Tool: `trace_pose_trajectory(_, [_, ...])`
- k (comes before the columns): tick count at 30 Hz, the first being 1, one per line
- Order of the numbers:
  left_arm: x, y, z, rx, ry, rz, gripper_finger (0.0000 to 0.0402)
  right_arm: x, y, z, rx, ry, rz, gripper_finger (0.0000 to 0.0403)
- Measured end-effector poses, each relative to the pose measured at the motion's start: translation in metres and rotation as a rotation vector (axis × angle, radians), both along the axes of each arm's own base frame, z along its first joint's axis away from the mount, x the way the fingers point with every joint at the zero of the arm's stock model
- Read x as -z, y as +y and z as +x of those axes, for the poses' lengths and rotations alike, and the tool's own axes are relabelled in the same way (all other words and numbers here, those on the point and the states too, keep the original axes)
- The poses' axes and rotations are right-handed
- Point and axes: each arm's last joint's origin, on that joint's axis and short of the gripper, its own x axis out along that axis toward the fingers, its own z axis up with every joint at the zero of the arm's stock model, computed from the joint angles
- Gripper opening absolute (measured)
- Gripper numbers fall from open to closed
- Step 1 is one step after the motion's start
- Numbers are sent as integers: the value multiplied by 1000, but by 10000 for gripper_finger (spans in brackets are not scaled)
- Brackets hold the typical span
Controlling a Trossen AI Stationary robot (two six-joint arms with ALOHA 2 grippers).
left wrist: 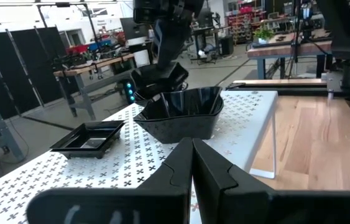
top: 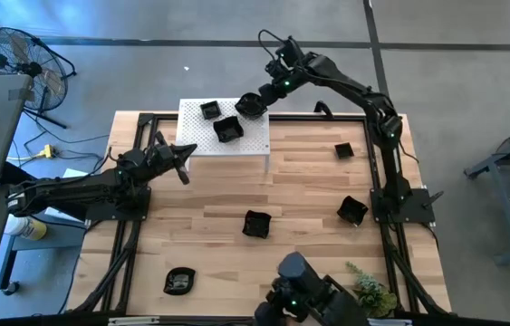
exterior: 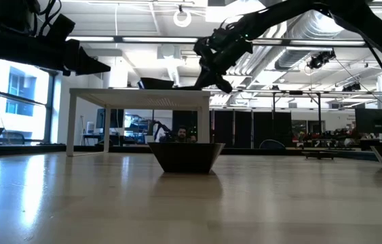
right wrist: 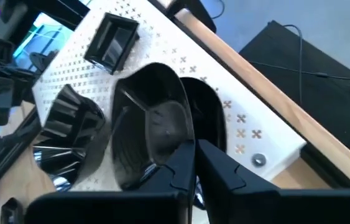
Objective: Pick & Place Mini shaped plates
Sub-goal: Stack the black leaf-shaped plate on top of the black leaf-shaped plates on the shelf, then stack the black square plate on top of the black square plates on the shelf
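A white perforated platform [top: 202, 138] stands at the table's far side. Two black mini plates rest on it, a square one [top: 209, 110] and a faceted one [top: 227, 129]. My right gripper [top: 262, 98] hangs over the platform's far right corner, shut on a round black plate [right wrist: 153, 124]. More plates lie on the wood: [top: 344, 150], [top: 352, 210], [top: 256, 224]. My left gripper [top: 183, 163] is shut and held level beside the platform's near left corner, with nothing in it. My right gripper pinches the round plate's rim [right wrist: 179, 148] between its two fingers. The fingers slant down from the table's far right. The plate hangs tilted in front of the fingers, hollow side toward them, and casts a shadow on the platform [right wrist: 249, 134] below.
A further black plate [top: 180, 281] lies near the table's near left corner. A small green plant [top: 370, 292] and a dark device [top: 302, 288] sit at the near edge. A floor fan [top: 19, 59] stands beyond the far left corner.
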Motion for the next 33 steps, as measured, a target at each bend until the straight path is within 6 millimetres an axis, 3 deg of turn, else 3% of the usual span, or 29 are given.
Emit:
trace_pose_trajectory(12, [0,0,0,11,1,0,5,1,-2,-3,-11,18,-42,57])
trace_pose_trajectory(22, [0,0,0,10,4,3,5,-2,-3,-10,-53,59,-123,4])
trace_pose_trajectory(27, [0,0,0,10,5,4,5,-8,13,-8,-175,63,-225,2])
trace_pose_trajectory(33, [0,0,0,12,6,4,5,16,49,-12,-225,-24,-326,2])
